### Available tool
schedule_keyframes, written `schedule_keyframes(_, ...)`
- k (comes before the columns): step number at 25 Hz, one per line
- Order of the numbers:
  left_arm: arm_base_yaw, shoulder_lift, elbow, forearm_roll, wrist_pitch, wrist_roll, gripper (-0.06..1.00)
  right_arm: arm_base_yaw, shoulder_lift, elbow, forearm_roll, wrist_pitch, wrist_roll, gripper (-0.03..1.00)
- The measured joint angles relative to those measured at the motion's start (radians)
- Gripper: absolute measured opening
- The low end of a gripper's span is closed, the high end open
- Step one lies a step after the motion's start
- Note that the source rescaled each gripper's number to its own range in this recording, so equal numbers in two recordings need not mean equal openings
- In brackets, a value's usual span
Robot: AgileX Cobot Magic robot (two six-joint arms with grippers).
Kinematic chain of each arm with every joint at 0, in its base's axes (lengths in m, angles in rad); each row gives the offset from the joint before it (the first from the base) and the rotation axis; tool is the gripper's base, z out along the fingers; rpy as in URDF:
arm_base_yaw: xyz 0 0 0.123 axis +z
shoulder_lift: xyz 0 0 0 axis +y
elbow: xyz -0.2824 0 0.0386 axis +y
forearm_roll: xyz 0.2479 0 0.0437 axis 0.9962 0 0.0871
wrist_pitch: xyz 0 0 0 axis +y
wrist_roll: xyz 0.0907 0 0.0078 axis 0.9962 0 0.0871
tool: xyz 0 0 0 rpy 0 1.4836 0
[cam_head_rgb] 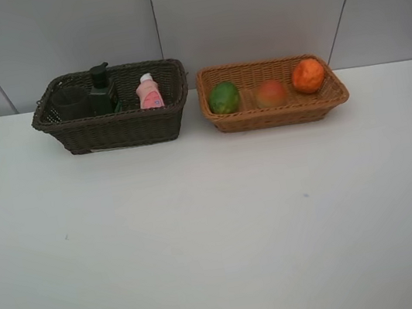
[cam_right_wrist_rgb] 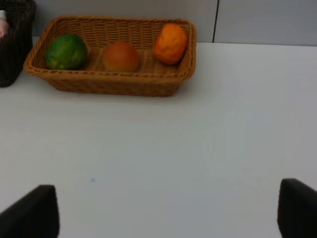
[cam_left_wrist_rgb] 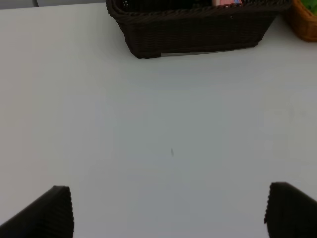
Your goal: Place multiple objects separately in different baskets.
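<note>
white table lies bare beneath left claw and right claw, both spread wide, holding nothing.

A bare test bench, likely a lab: plain white tabletop against grey wall panels, holding only two wicker baskets.

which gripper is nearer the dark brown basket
Left. The left gripper faces the dark brown basket across bare table; the right gripper faces the tan basket beside it instead.
</note>
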Motion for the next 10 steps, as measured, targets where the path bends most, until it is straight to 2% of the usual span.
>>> schedule_keyframes(10, 0.000, 0.000, 0.000, 0.002, 0.000, 0.000, 1.00, 0.000, 0.000, 0.000, 0.000, 0.000, 0.000, 0.94)
